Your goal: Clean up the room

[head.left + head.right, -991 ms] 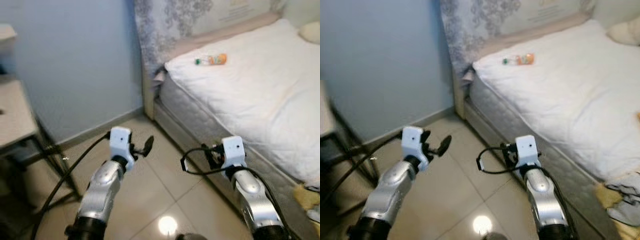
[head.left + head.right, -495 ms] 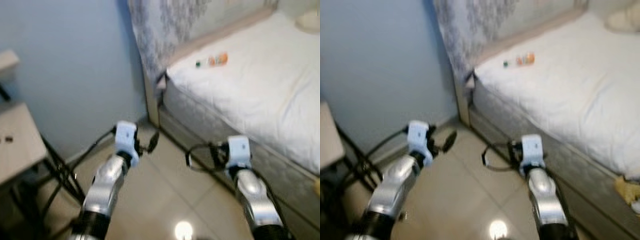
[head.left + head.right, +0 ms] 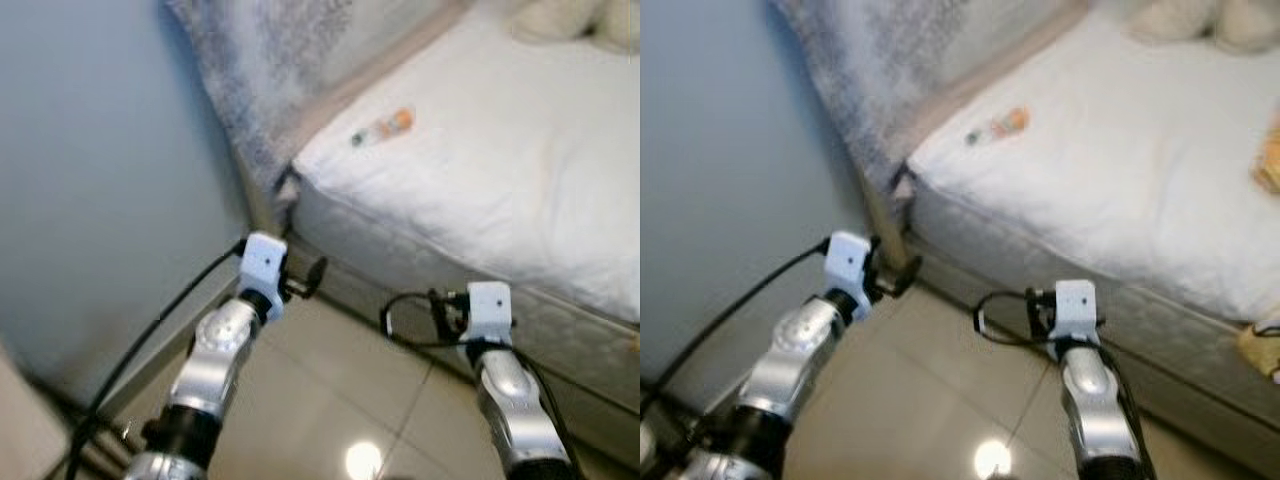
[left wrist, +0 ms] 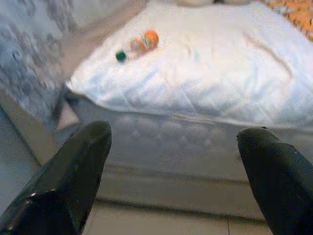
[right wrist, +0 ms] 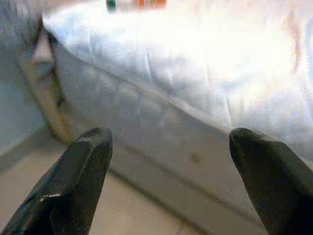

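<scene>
A small plastic bottle (image 3: 382, 127) with a green cap and orange label lies on its side on the white bed (image 3: 500, 190), near the mattress corner by the patterned headboard (image 3: 270, 70); whether it holds any liquid cannot be told. The left gripper (image 4: 171, 171) and the right gripper (image 5: 171, 171) hang above the tiled floor (image 3: 330, 400) beside the bed, well apart from the bottle. Both have their fingers spread wide with nothing between them.
</scene>
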You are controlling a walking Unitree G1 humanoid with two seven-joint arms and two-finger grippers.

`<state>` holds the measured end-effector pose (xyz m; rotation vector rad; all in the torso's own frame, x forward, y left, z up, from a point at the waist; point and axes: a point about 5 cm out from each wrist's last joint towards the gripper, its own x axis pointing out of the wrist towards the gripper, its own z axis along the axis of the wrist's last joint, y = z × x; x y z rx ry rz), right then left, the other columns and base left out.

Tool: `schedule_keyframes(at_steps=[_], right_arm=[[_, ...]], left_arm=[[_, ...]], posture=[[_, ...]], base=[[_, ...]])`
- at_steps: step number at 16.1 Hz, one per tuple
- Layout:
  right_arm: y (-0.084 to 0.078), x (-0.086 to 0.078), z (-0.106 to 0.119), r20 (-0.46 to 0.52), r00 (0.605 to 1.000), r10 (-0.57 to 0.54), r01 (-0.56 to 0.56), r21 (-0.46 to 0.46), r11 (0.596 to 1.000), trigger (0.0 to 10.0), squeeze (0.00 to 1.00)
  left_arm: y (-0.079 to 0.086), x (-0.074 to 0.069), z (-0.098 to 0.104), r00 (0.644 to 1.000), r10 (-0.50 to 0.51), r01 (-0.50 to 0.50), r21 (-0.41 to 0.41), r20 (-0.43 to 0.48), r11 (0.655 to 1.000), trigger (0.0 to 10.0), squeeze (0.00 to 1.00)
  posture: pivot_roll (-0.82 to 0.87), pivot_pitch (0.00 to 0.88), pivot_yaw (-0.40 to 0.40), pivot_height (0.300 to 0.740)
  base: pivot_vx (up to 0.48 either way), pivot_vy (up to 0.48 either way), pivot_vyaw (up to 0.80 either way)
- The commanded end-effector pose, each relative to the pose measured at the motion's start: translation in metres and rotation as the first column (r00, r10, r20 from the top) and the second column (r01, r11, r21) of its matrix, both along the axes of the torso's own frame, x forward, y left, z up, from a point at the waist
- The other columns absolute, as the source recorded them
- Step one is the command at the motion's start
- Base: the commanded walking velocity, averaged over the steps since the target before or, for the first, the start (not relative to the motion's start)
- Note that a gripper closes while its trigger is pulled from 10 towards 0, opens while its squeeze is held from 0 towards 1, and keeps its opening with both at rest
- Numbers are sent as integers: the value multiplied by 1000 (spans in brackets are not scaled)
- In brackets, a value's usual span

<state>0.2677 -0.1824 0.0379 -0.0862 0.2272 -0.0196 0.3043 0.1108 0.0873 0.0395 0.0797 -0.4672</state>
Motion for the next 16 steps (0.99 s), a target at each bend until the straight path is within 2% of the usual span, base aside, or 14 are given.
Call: schedule_keyframes(at_steps=[1, 8, 9, 10, 11, 12, 13, 14, 15, 16], right_arm=[[10, 3, 3, 21, 999, 30, -30, 6, 1000, 10000, 0], [14, 7, 8, 56, 998, 41, -39, -37, 999, 10000, 0], [10, 7, 13, 95, 995, 13, -12, -13, 1000, 10000, 0], [2, 7, 24, 168, 984, -58, 56, 16, 998, 10000, 0], [-5, 8, 32, 211, 971, -115, 109, 40, 993, 10000, 0], [-9, 9, 34, 221, 966, -133, 127, 38, 991, 10000, 0], [-9, 9, 35, 221, 966, -133, 127, 45, 991, 10000, 0], [-8, 10, 34, 220, 966, -138, 136, 26, 990, 10000, 0], [-4, 11, 32, 206, 971, -120, 118, 24, 993, 10000, 0], [-2, 12, 31, 202, 973, -113, 110, 26, 994, 10000, 0]], left_arm=[[8, -2, -3, 1000, 8, -8, 18, -6, 1000, 10000, 0], [7, -1, -5, 1000, 24, -25, -42, -17, 999, 10000, 0], [12, 0, -3, 998, 68, -69, -82, -16, 994, 10000, 0], [23, 1, -1, 987, 159, -161, -163, -22, 973, 10000, 0], [32, 0, 1, 974, 225, -223, -186, -12, 957, 10000, 0], [35, 0, 2, 968, 248, -243, -106, 29, 964, 10000, 0], [34, 0, 3, 967, 252, -247, -104, 33, 963, 10000, 0], [35, 3, 7, 963, 268, -261, -134, 37, 956, 10000, 694], [32, 5, 11, 967, 250, -240, -153, 49, 959, 10000, 1000], [32, 6, 12, 967, 249, -238, -161, 50, 958, 10000, 1000]], posture=[[-186, 0, 79, 740], [-176, 0, 73, 740], [-176, 0, 74, 740], [-178, 0, 77, 740], [-178, 0, 77, 740], [-180, 0, 75, 732], [-178, 0, 74, 728], [-176, 0, 73, 719], [-173, 0, 73, 719], [-174, 0, 74, 719]], base=[[255, -405, 0], [326, -349, 0], [439, 0, -613], [0, 0, -500], [0, 0, -481], [0, 0, -456], [0, 0, -431], [0, 0, -400], [0, 0, 0], [0, 0, 0]])
